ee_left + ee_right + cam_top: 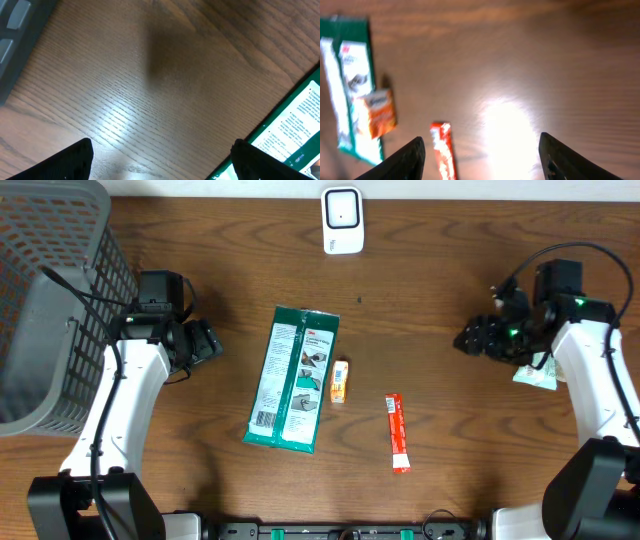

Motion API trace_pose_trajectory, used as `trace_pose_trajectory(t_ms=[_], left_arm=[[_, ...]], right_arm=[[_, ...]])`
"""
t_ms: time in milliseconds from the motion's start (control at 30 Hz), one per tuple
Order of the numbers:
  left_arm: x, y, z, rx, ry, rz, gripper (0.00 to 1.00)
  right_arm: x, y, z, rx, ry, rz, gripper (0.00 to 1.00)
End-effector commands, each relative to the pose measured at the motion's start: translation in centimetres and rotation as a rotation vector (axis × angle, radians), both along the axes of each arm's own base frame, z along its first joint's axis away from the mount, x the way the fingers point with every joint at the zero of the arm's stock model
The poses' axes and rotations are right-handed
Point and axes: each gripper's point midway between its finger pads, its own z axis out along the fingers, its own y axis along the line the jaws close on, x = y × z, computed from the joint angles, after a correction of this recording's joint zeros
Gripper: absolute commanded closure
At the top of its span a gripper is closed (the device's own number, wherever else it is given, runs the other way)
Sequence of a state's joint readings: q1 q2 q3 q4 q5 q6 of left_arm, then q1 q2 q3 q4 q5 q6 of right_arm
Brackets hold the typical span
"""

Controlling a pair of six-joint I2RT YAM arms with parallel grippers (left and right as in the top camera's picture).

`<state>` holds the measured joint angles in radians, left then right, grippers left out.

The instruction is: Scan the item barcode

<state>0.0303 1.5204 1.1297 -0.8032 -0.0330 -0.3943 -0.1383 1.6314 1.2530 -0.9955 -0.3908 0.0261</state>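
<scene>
At mid-tabletop (430, 270) we see a green package (292, 379), an orange box (340, 381) just beside it, a red stick packet (398, 432) near. Bare wood lies all round. Left fingers (70, 162) and right fingers (405, 162) stand apart, empty. A white scanner (342, 220) sits at the far edge, a grey basket (50, 310) at one corner.

— Any room around the green pack (292, 378)?
— Left of it, open wood as far as the basket (50, 300). Right, an orange box (340, 381) sits just beside; a red stick (399, 432) farther right. Scanner (342, 220) well above.
</scene>
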Motion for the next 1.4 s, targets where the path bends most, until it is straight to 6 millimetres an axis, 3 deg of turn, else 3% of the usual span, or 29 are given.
trace_pose_trajectory(t_ms=[0,267,567,833,1067,1233,1367], left_arm=[[0.1,0.4,0.3,0.017,-0.007,0.003,0.11],[0.1,0.4,0.3,0.017,-0.007,0.004,0.11],[0.1,0.4,0.3,0.017,-0.007,0.004,0.11],[0.1,0.4,0.3,0.017,-0.007,0.004,0.11],[0.1,0.4,0.3,0.017,-0.007,0.004,0.11],[0.1,0.4,0.3,0.017,-0.007,0.003,0.11],[0.1,0.4,0.3,0.017,-0.007,0.004,0.11]], right_arm=[[-2.0,3.8,-0.9,0.076,0.059,0.085,0.34],[-8.1,9.7,-4.8,0.055,0.243,0.22,0.49],[-11.9,9.1,-8.6,-0.382,0.296,0.176,0.48],[-14.3,11.5,-11.3,-0.407,0.257,0.225,0.57],[-13.6,11.0,-12.3,-0.461,0.183,0.228,0.71],[-11.0,9.6,-11.9,-0.564,0.067,0.188,0.78],[-8.9,10.2,-11.6,-0.556,-0.026,0.158,0.85]])
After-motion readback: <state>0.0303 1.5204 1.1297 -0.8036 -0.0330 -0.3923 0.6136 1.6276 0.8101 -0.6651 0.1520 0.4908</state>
